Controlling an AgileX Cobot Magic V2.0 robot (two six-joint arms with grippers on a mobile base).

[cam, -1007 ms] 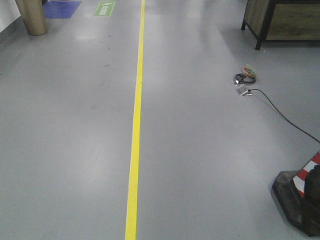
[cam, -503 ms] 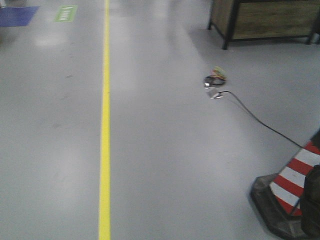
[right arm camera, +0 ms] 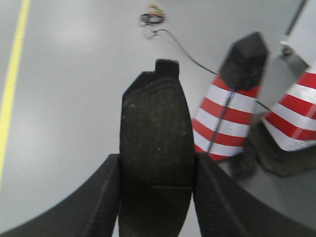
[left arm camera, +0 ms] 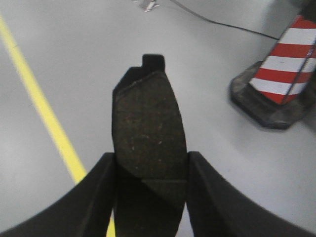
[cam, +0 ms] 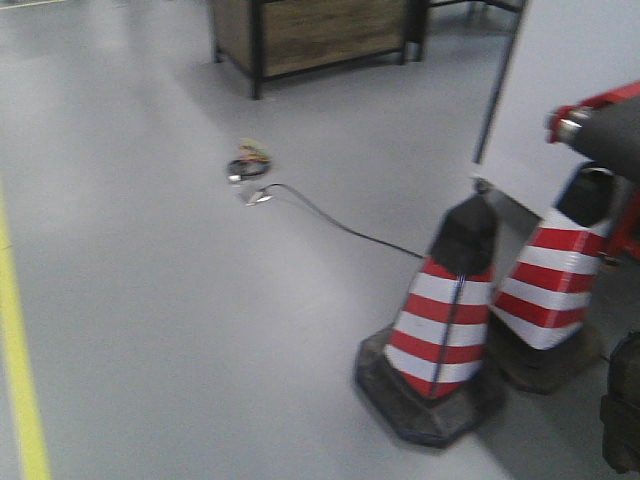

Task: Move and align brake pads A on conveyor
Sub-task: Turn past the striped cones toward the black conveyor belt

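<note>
In the left wrist view a dark-grey brake pad (left arm camera: 148, 118) with a tab at its far end sticks out forward. My left gripper (left arm camera: 150, 157) is shut on its sides, above the grey floor. A second brake pad (right arm camera: 155, 123), with a thin groove across it, shows in the right wrist view. My right gripper (right arm camera: 158, 158) is shut on it the same way. At the right edge of the front view a dark rounded end in a red frame (cam: 610, 130) juts in, which looks like the conveyor's end. Its belt top is out of view.
Two red-and-white traffic cones (cam: 440, 320) (cam: 550, 290) stand on black bases at the right. A black cable (cam: 340, 225) runs across the floor from a small coil (cam: 248, 160). A wooden cabinet on a black frame (cam: 320, 35) is at the back. A yellow floor line (cam: 20, 380) runs along the left.
The front view has swung to the right. The yellow line slid to the left edge, and the cones and the red-framed end came into view.
</note>
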